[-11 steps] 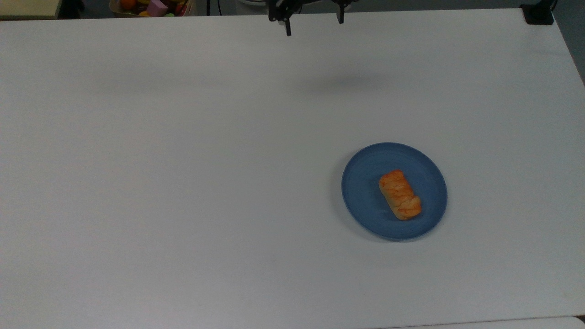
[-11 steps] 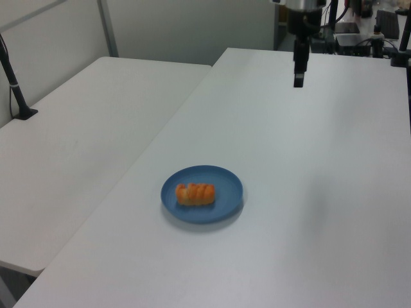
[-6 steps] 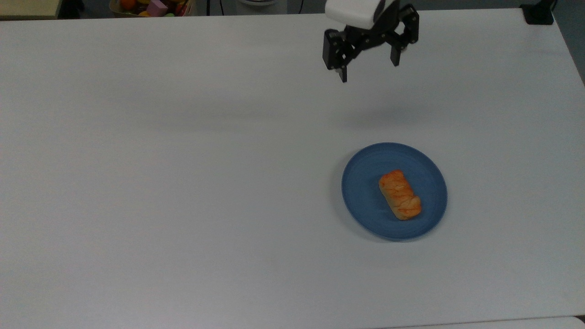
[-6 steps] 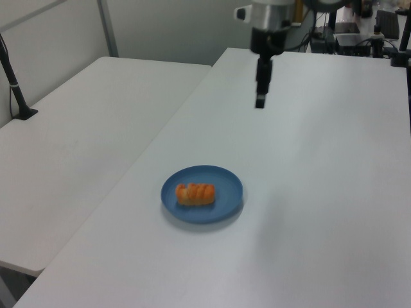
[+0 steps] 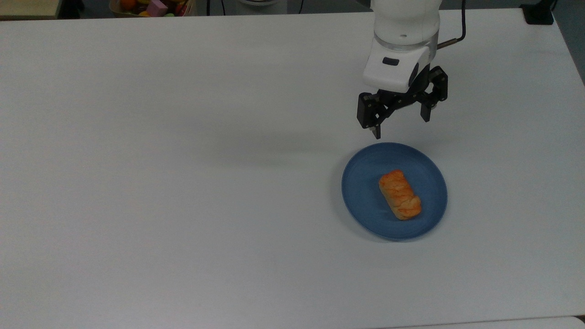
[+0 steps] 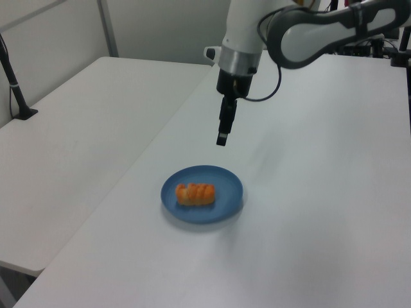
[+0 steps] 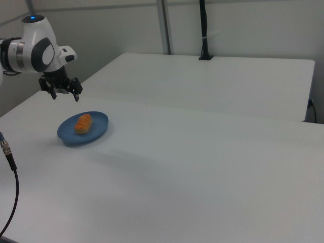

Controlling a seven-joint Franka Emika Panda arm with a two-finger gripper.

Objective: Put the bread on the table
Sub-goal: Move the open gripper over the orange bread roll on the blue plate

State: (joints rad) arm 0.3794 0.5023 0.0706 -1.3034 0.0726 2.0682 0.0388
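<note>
The bread [image 5: 400, 195], a small golden-orange roll, lies on a round blue plate [image 5: 361, 183] right of the middle of the white table [image 5: 183, 160]. My gripper [image 5: 402, 126] hangs open above the table just beyond the plate's far rim, with nothing between its fingers. In the left view the gripper [image 6: 221, 138] points down, above and behind the plate [image 6: 225, 186] and the bread [image 6: 195, 193]. In the right view the gripper [image 7: 66, 96] hovers up and to the left of the bread [image 7: 83, 123] on its plate [image 7: 98, 126].
A basket of colourful toys [image 5: 155, 7] stands past the table's far edge at the top view's upper left. A black clamp [image 5: 537, 13] sits on the far right corner. A second white table [image 6: 77, 141] adjoins this one.
The arm has swung from the table's far edge toward the plate and come lower, gripper still open. Bread and plate have not moved.
</note>
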